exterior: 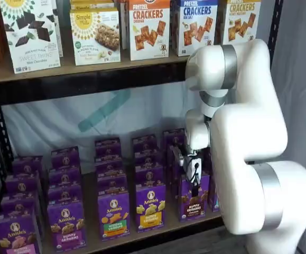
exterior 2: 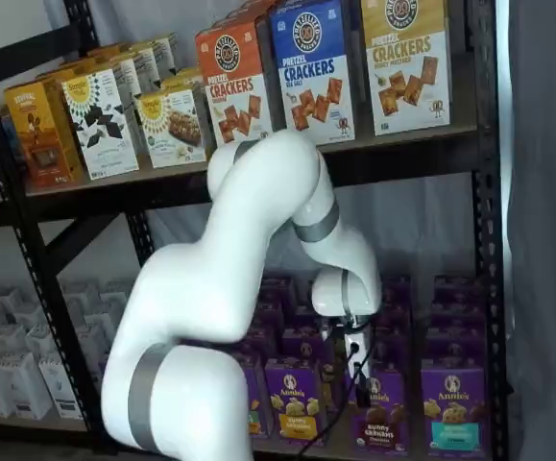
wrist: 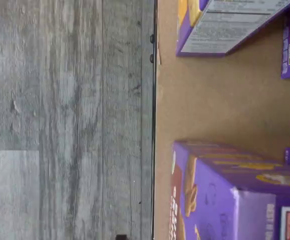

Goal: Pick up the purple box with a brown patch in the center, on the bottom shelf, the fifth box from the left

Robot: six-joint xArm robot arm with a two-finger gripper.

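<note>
My gripper [exterior: 194, 174] hangs just above the purple box [exterior: 193, 198], which stands at the front edge of the bottom shelf [exterior: 158, 228], brown crackers facing out. I cannot tell whether my fingers are spread or pressed together; they show side-on. I hold from above because neighbours crowd both flanks: a yellow-banded carton [exterior: 150, 206] left, more purple cartons [exterior: 144, 153] in rows behind. Cracker boxes [exterior: 148, 26] line the upper board, clear of my arm.
</note>
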